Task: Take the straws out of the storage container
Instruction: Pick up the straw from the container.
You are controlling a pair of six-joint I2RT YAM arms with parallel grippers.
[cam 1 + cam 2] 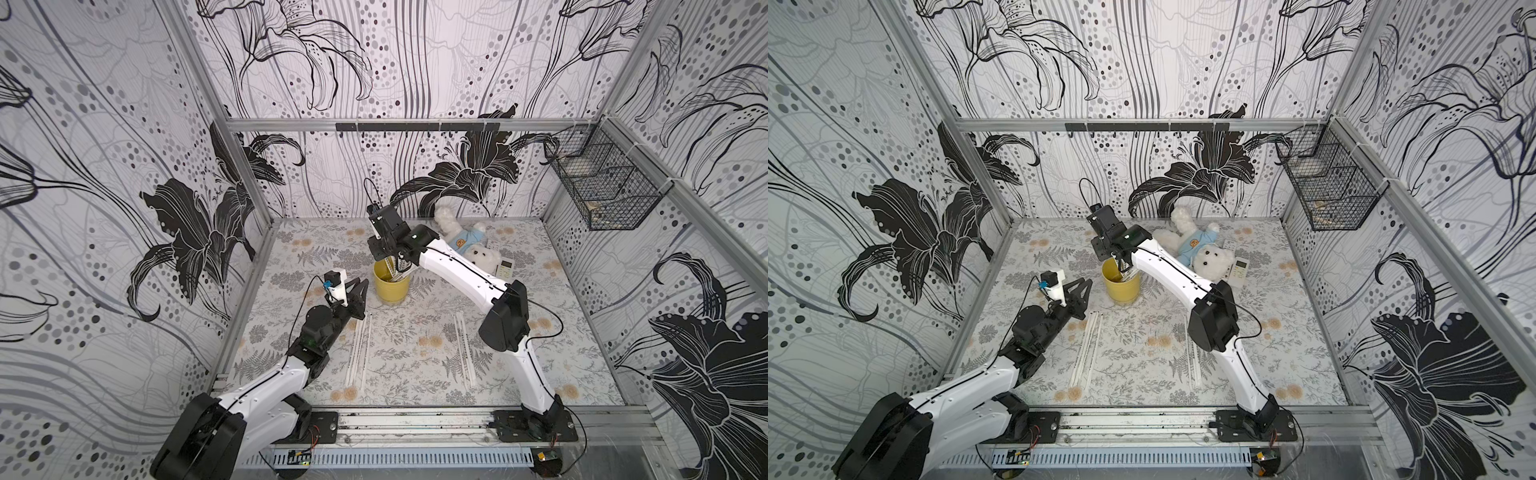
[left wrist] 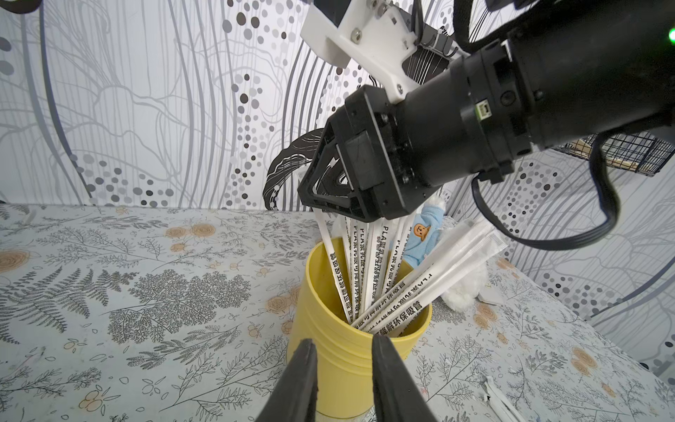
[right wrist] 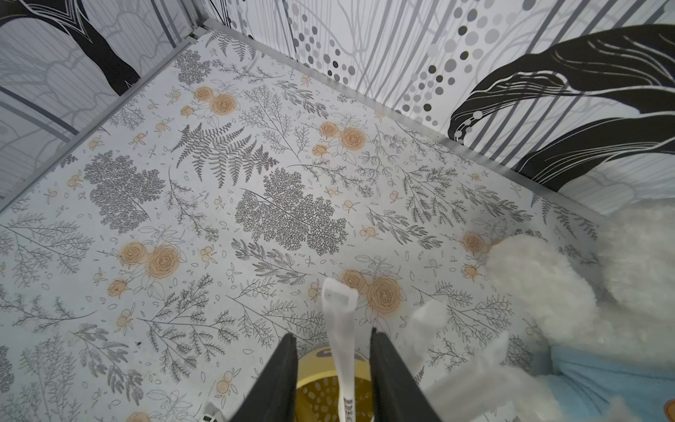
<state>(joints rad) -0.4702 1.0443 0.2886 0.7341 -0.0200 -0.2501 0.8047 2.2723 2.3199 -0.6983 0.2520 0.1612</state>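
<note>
Mid-pick here: on the bench [image 1: 411, 357] the yellow storage container [image 1: 392, 286] sits about centre, right pincer [image 3: 333, 339] over it, part-open around one upright straw, left pincer [image 2: 343, 339] open and empty just near-left, most straws [image 2: 369, 270] inside, so next I'd say pinch, then lift straight up.

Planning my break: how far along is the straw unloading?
Done: one straw bunch and a second bunch lie on the table. In hand: the right gripper stands open around one straw sticking out of the yellow cup, not yet clamped; the left gripper is open beside it. Left: several wrapped straws inside the cup.
</note>
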